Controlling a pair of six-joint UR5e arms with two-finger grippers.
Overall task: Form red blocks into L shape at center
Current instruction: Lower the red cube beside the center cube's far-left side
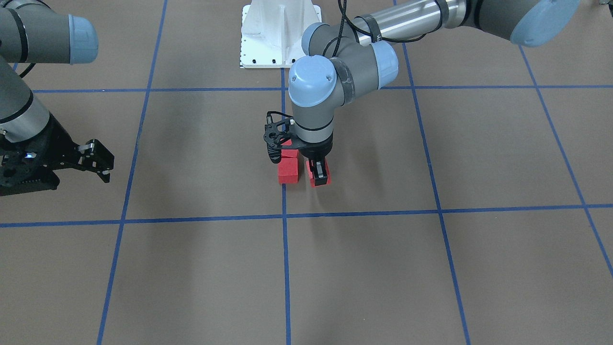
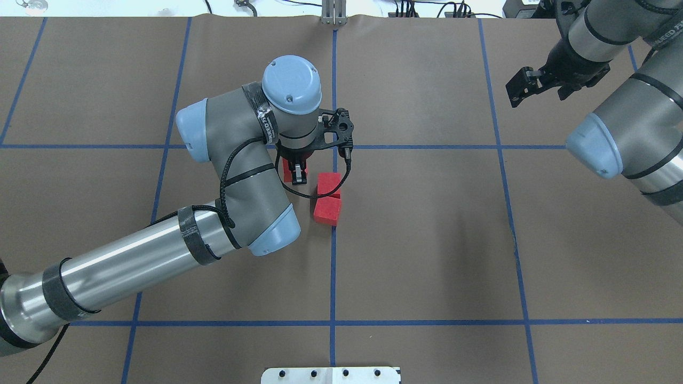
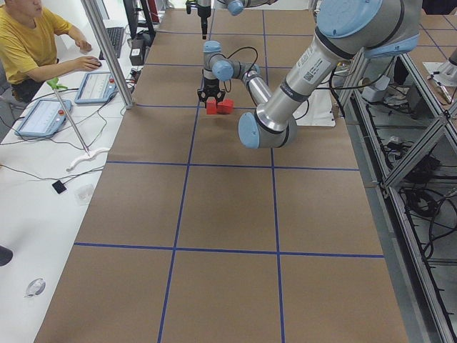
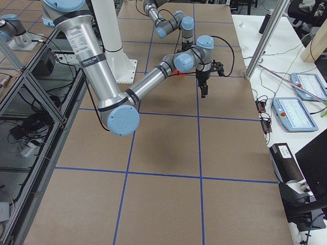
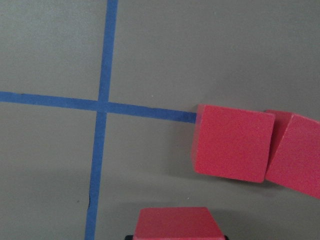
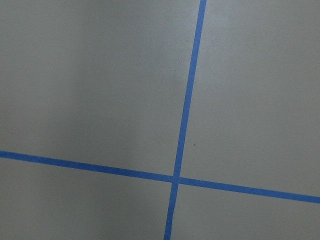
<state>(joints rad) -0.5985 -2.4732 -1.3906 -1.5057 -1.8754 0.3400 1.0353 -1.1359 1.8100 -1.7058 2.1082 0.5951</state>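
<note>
Two red blocks [image 2: 328, 196] touching on tape line [image 2: 333, 266], left tool [image 1: 319, 176] pinching third block [image 5: 177, 222] beside (narrow gap), right tool [image 1: 98, 161] spread.

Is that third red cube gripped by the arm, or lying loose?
Gripped: the left gripper clamps the third red cube between its fingers.

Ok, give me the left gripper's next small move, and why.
Probably ease the left gripper, shut on a small matte red cube, toward the robot's right until that cube meets the far red cube of the placed pair. The wrist view shows bare floor between them; the near red cube already adjoins the far one, so closing the gap should complete the L.
</note>
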